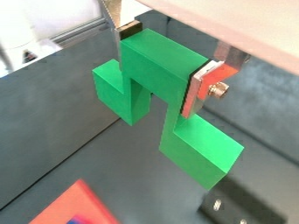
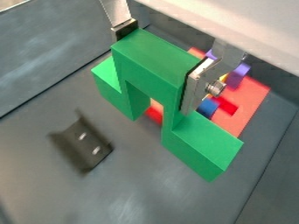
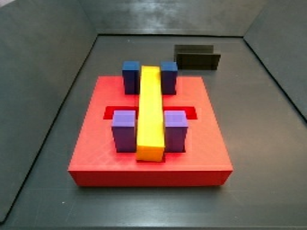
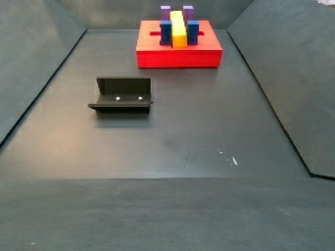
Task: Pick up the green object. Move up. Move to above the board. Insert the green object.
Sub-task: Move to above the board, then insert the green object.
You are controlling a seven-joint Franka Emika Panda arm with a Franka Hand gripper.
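Note:
My gripper (image 1: 163,59) is shut on the green object (image 1: 152,83), seen in both wrist views. The silver fingers (image 2: 197,86) clamp the tall middle cube from two sides, and the two lower cubes hang below it (image 2: 193,144). The piece is off the dark floor. The board (image 3: 96,135) is a red square platform carrying a long yellow bar (image 3: 150,108) and purple blocks (image 3: 124,130). A corner of the board (image 2: 251,101) shows behind the green object, and its edge (image 1: 79,206) shows in a wrist view. Neither side view shows the gripper or the green object.
The fixture (image 4: 121,95) stands on the dark floor left of centre, well in front of the board (image 4: 157,57). It also shows as a dark bracket (image 2: 82,142) (image 3: 198,58) beneath the piece and behind the board. Grey walls enclose the floor.

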